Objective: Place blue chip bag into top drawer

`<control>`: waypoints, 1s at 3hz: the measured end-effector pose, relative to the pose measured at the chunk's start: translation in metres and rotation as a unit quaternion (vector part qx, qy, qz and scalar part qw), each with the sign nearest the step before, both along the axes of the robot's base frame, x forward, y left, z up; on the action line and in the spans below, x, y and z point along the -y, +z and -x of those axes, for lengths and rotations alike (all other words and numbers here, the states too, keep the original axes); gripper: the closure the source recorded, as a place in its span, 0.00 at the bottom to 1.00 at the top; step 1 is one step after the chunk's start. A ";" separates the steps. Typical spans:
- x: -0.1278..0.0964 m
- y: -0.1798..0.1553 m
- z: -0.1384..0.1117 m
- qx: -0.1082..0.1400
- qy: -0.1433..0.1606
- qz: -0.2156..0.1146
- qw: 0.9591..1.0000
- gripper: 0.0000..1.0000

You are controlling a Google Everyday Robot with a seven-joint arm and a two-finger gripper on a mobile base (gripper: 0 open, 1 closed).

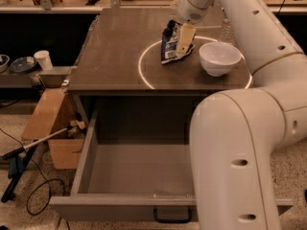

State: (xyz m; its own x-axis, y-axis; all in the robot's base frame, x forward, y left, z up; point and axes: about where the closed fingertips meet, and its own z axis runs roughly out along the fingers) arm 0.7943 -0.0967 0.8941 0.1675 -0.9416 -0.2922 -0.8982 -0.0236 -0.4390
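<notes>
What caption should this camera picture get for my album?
Robot's claw reaches for the blue chip bag on the countertop, top drawer open below.

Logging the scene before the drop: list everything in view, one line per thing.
blue chip bag: one, navy and white, upright on the counter, left of the bowl
white bowl: one, white, counter's right side
water bottle: one, clear, behind the bowl
counter: one, grey-brown, above the drawer
top drawer: one, grey-brown, pulled open, black handle
cup: one, white, low shelf at left
cardboard box: one, brown, floor left of the drawer
gripper: one, black and cream fingers open near the bag
arm: one, white, right foreground
</notes>
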 end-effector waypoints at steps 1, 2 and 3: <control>-0.002 -0.021 0.004 -0.045 -0.004 0.001 0.999 0.00; -0.006 -0.038 0.006 -0.075 -0.005 -0.003 0.997 0.00; -0.006 -0.038 0.006 -0.075 -0.005 -0.003 0.997 0.00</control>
State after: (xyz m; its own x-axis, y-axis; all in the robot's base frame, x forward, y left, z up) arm 0.7879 -0.0911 0.8563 0.1130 -0.9408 -0.3195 -0.9538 -0.0126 -0.3002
